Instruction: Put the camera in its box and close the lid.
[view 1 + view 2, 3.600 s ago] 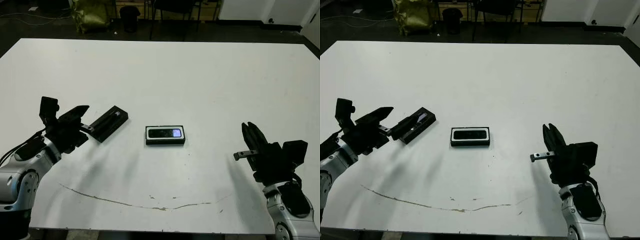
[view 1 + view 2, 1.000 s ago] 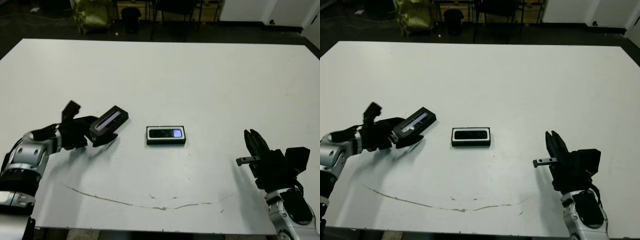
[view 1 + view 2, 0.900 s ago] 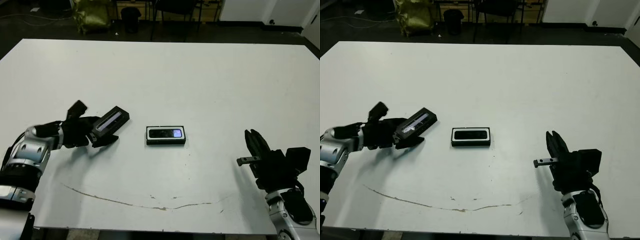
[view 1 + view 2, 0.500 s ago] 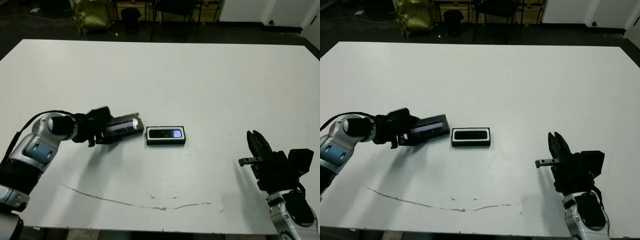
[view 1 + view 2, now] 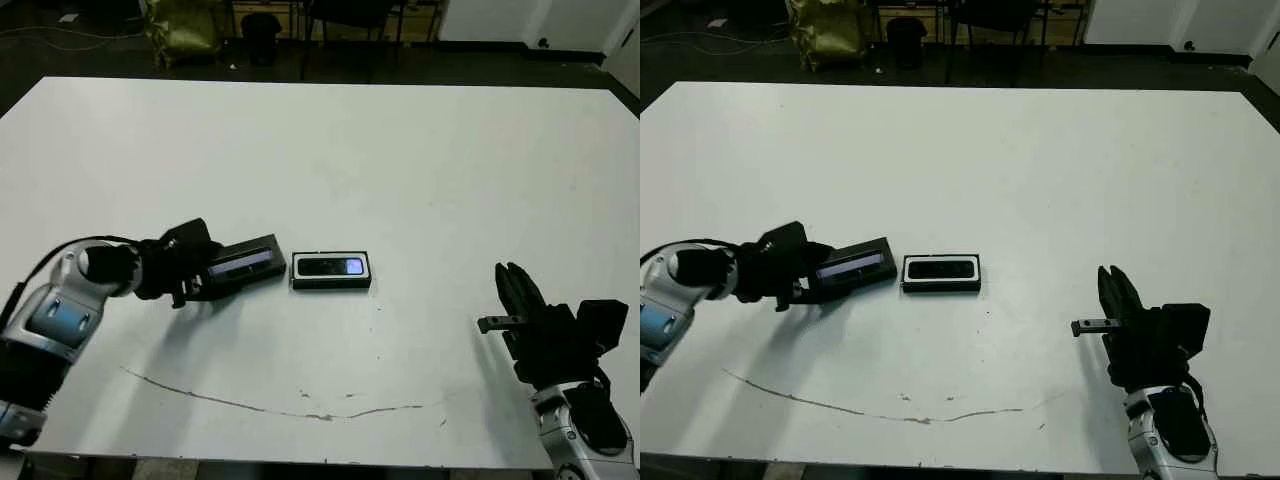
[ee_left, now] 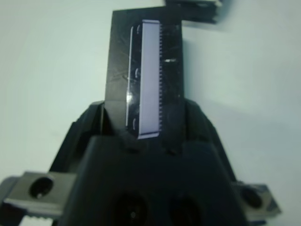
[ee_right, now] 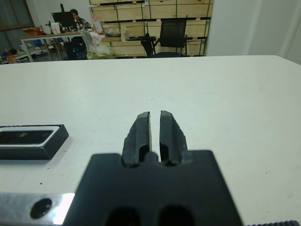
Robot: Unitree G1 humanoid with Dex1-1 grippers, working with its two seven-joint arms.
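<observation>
lid point(image 5: 243, 266) carried rightward, now beside box point(image 5: 331, 271) | left gripper point(image 5: 200, 276) pinching lid, forearm low

Bright even overhead light, soft shadows; left wrist view seems blurred close-up.

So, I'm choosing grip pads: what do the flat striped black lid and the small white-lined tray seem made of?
The flat black lid with a pale stripe looks like rigid card or plastic: glossy, with fine scuffs catching light and sharp edges. The small white-lined black tray looks like matte card or plastic, with crisp square walls; which one is unclear. The left gripper holds the lid.
</observation>
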